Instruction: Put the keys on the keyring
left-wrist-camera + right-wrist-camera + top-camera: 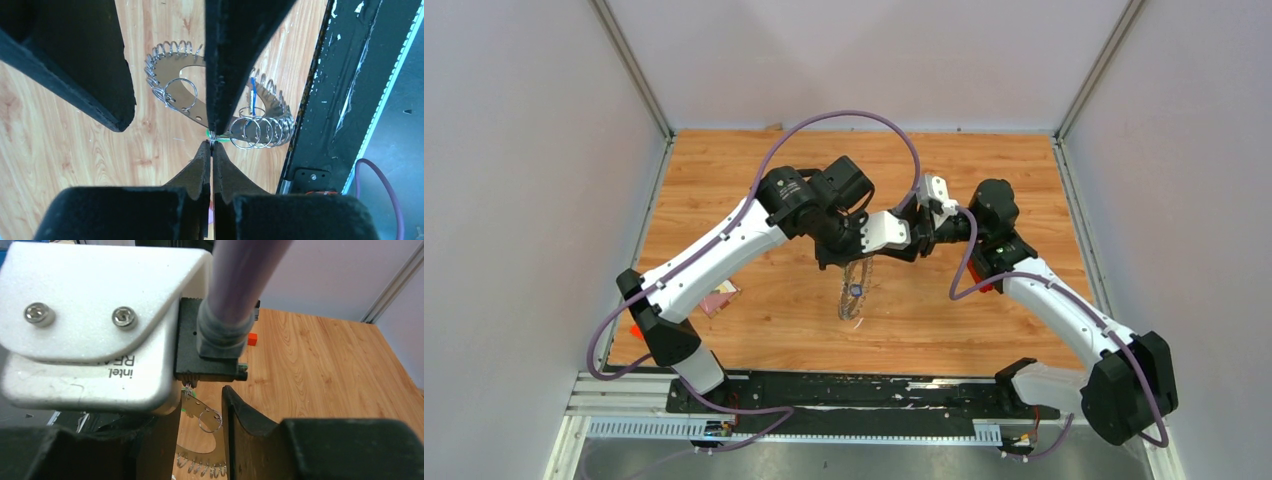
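Left pincer [211, 143] grips the large silver toothed metal keyring [170, 65] by its rim. Right pincer [201, 412], half open, likely must steady it next for threading

Robot lab cell: grey panel walls [524, 150], wood tabletop [724, 170], alu rail [614, 392].

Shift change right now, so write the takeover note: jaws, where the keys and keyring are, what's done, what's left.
Left gripper: jaws shut on the rim of the keyring, holding it up over the table.
Right gripper: jaws partly open, gripping nothing, close by and facing the ring.
Green key: its head sits right at the left jaws' tips.
Blue key: against the ring, among its loops.
Done: ring picked up and presented. Whether either key is threaded cannot be told.
Left: check both keys, finish threading, then set the ring down.
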Tool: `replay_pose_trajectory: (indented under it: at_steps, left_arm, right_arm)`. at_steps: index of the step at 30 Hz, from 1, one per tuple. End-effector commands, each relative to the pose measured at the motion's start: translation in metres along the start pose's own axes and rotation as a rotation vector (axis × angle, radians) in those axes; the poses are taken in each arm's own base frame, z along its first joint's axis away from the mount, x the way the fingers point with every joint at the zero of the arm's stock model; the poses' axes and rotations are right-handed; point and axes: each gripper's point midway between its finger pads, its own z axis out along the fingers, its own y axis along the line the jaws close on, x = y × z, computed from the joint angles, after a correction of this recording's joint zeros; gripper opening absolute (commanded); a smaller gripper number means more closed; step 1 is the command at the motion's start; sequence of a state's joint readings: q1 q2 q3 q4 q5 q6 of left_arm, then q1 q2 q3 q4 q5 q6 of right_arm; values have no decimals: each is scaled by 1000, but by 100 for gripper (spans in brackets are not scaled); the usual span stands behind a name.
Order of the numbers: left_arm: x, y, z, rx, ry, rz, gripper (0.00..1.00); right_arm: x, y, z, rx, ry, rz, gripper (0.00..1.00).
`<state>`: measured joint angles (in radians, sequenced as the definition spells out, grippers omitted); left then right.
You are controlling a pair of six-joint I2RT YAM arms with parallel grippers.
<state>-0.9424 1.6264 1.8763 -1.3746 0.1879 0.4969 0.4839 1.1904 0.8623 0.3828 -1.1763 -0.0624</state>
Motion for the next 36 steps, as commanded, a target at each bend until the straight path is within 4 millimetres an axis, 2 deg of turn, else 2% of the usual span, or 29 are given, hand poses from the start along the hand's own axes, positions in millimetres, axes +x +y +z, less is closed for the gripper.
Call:
replay_pose_trajectory:
  at_steps: [1, 5, 10, 13, 16, 23, 29, 36]
  left_arm:
    - [-43, 0, -36, -63, -242, 52, 0]
    - [-40, 1, -39, -86, -246, 60, 0]
    - [-25, 8, -41, -136, -230, 60, 0]
    - [-25, 7, -48, -137, -263, 68, 0]
    - [-32, 5, -50, -120, -286, 69, 0]
    - [-43, 6, -35, -72, -294, 41, 0]
    - [-52, 4, -34, -54, -331, 35, 0]
    - [-53, 1, -26, -22, -327, 29, 0]
  right_arm:
    - [23, 5, 2, -17, 26, 106, 35]
    - [22, 3, 0, -6, 28, 98, 34]
    - [0, -1, -16, 28, 5, 55, 34]
    - [-7, 0, -20, 41, -4, 26, 35]
    - [-6, 0, -17, 31, -7, 68, 38]
    - [1, 7, 0, -1, 19, 71, 43]
    - [8, 8, 6, -16, 26, 87, 42]
    - [12, 7, 7, -8, 30, 90, 36]
